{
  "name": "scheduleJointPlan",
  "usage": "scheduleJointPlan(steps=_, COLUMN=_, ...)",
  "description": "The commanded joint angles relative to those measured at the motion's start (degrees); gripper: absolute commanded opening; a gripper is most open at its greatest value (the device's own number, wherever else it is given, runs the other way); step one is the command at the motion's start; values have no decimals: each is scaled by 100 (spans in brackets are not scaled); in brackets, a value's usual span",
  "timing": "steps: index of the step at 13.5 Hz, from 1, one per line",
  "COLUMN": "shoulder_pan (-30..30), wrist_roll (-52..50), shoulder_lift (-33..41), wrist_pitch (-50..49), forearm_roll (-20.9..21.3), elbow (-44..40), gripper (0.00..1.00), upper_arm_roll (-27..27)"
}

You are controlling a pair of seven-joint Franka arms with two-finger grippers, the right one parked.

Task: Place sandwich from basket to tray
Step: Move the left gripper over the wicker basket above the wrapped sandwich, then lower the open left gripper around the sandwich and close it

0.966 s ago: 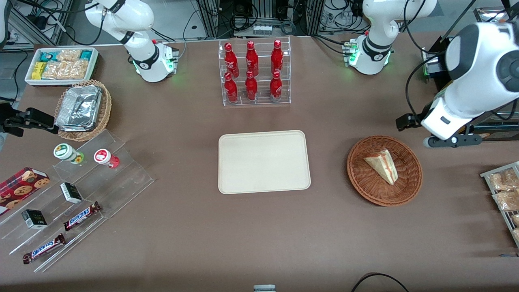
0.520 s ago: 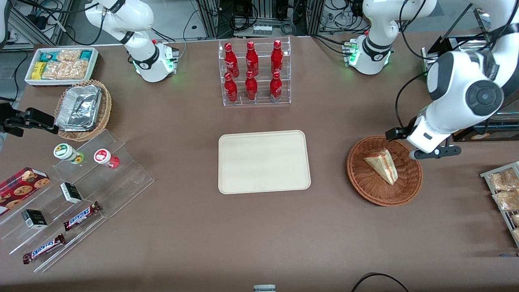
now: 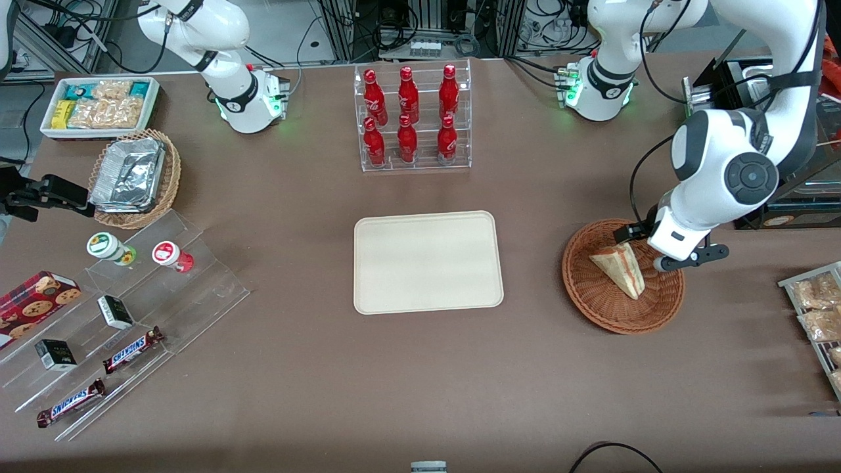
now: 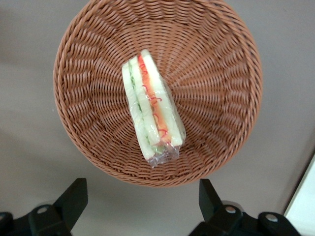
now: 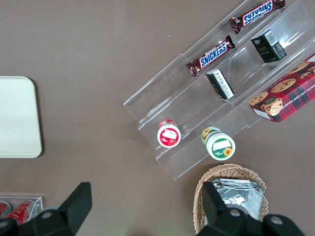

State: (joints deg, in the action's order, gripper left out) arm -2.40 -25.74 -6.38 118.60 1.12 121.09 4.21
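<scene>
The sandwich [image 3: 621, 268] is a wrapped wedge of pale bread with red and green filling. It lies in the round reddish-brown wicker basket [image 3: 591, 295], toward the working arm's end of the table. The left wrist view shows the sandwich [image 4: 152, 115] in the middle of the basket [image 4: 221, 59]. My left gripper [image 3: 667, 248] hangs above the basket's rim, beside the sandwich and apart from it. In the left wrist view the gripper [image 4: 141, 201] is open and empty, its jaws wide apart. The cream tray [image 3: 427, 261] lies bare at the table's middle.
A clear rack of red bottles [image 3: 412, 118] stands farther from the front camera than the tray. A rack of snack packets [image 3: 818, 309] and dark equipment [image 3: 755, 79] sit at the working arm's end. Acrylic steps with snacks [image 3: 118, 309] lie toward the parked arm's end.
My left arm has moved straight down to a spot over the basket's rim. The sandwich, basket and tray have not moved.
</scene>
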Motion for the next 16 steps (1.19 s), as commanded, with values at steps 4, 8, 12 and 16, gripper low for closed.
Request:
scheduleJointPlan(steps=4, shoulder_pan=-50, wrist_roll=-1969, shoulder_lift=-302, wrist_pitch=602, forearm_roll=11, elbow=28, gripper=100, upper_arm_roll=19)
scheduleJointPlan(steps=8, shoulder_pan=-50, wrist_roll=-2005, shoulder_lift=-425, wrist_pitch=777, forearm_roll=11, elbow=81, gripper=100, upper_arm_roll=19)
scheduleJointPlan(steps=12, shoulder_pan=-50, wrist_roll=-2005, shoulder_lift=-556, wrist_pitch=1393, forearm_roll=11, elbow=389, gripper=100, upper_arm_roll=19)
scheduleJointPlan(steps=16, shoulder_pan=-41, wrist_roll=-2005, shoulder_lift=-759, wrist_pitch=1534, forearm_roll=11, elbow=389, gripper=100, upper_arm_roll=10)
